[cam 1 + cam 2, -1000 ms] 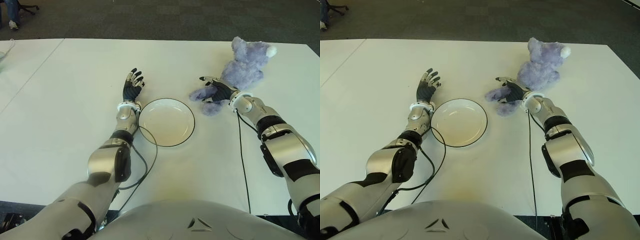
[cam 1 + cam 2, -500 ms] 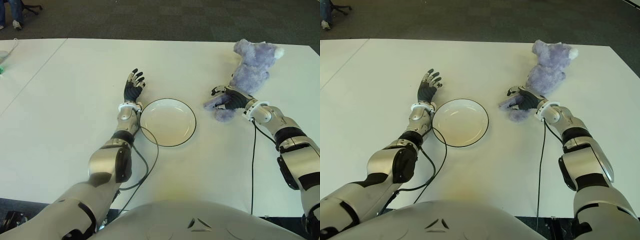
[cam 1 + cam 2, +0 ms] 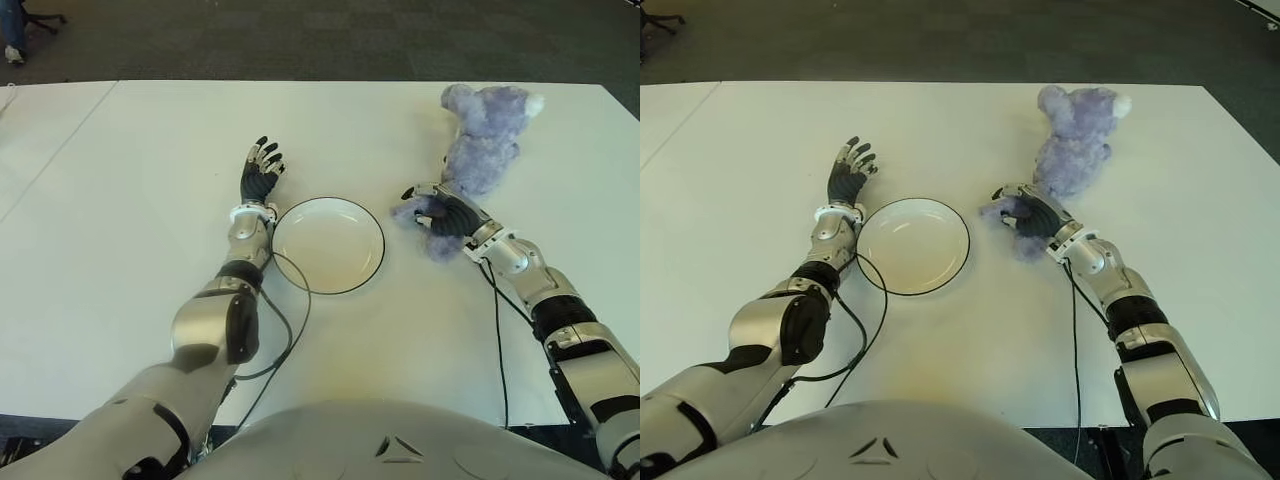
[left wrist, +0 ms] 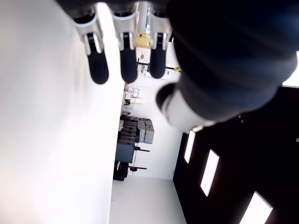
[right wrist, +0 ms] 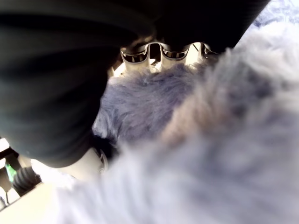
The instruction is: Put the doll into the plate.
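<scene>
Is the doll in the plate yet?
No. The doll lies on the table right of the empty plate, its leg in the right hand.

doll point(image 3: 483, 140) right of plate point(image 3: 328, 245) – apart

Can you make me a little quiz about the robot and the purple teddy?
1. True or false: the doll already lies in the plate.
2. Which hand grips the doll's legs? A) left hand B) right hand
3. Fill in: the left hand shows beside the plate with its fingers ____.

Key: 1. False, it lies on the table, to the plate's right. 2. B. 3. open.
</scene>
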{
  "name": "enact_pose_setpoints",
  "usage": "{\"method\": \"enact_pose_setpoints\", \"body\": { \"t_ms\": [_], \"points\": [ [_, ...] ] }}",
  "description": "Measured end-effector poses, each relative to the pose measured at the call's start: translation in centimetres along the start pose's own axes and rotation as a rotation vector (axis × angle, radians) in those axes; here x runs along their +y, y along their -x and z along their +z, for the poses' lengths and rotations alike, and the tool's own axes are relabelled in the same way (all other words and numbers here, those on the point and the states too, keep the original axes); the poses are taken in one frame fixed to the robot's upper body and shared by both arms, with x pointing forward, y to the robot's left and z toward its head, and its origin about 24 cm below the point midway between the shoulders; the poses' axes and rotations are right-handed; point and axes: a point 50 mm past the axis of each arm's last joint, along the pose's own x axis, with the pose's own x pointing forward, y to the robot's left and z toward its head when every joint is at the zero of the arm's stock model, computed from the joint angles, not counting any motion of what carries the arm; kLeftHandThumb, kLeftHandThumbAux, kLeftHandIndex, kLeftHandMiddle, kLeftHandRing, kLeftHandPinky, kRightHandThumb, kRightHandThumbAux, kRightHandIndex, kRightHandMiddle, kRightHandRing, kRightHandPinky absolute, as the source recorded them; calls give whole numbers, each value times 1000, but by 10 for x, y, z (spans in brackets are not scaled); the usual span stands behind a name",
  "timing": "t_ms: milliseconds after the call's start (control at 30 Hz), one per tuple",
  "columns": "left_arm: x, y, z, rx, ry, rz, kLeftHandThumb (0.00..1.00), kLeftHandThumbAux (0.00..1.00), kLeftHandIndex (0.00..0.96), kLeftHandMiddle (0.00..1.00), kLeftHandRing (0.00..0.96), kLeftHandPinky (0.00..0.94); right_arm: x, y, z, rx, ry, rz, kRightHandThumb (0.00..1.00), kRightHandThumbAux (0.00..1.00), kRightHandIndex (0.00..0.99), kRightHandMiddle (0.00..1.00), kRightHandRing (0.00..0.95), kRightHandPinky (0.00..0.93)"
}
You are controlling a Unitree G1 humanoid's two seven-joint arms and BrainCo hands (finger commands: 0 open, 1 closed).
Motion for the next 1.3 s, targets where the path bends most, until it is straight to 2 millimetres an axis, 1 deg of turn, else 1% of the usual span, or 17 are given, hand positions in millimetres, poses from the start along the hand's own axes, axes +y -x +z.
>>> {"method": "enact_pose_setpoints", "body": {
  "t_ms": [200, 333, 433, 767, 900, 1067, 1133, 1200, 1233, 1300],
  "points": [
    [0, 0, 0, -1, -2, -1, 606, 888, 105, 169, 159, 187, -3, -12, 14, -68, -144, -78, 713, 710, 441, 861, 876, 902],
    [-1, 0, 0, 0, -2, -5, 604, 885, 106, 166, 156, 190, -1, -16, 21, -111, -182, -81, 712, 711, 441, 862, 877, 901],
    [-2, 0, 0, 0, -3, -7, 576, 887, 104, 170, 161, 207, 1, -16, 23, -129, -192, -80, 710, 711, 441, 862, 878, 899],
    [-2, 0, 0, 0, -5, -7, 532, 869, 103, 169, 178, 239, 1, -15, 29, -192, -170, -84, 708, 712, 441, 859, 873, 893],
    [-2, 0, 0, 0, -7, -8, 460, 859, 92, 166, 189, 260, 1, -15, 30, -206, -151, -87, 707, 713, 441, 859, 872, 893],
    [-2, 0, 0, 0, -9, -9, 422, 874, 83, 167, 181, 212, 1, -15, 31, -214, -129, -94, 707, 713, 441, 859, 872, 895],
    [-2, 0, 0, 0, -10, -9, 420, 879, 82, 166, 176, 206, 0, -15, 32, -219, -121, -100, 707, 713, 441, 859, 872, 895],
    [-2, 0, 0, 0, -10, -9, 444, 884, 82, 169, 174, 211, -1, -16, 34, -230, -111, -111, 708, 712, 441, 858, 871, 895],
    [-2, 0, 0, 0, -10, -8, 453, 883, 83, 171, 174, 214, -9, -21, 46, -305, -86, -172, 708, 712, 441, 857, 870, 895],
    [-2, 0, 0, 0, -10, -8, 498, 885, 98, 176, 175, 223, -11, -23, 49, -319, -74, -183, 710, 711, 441, 855, 868, 888]
  ]
}}
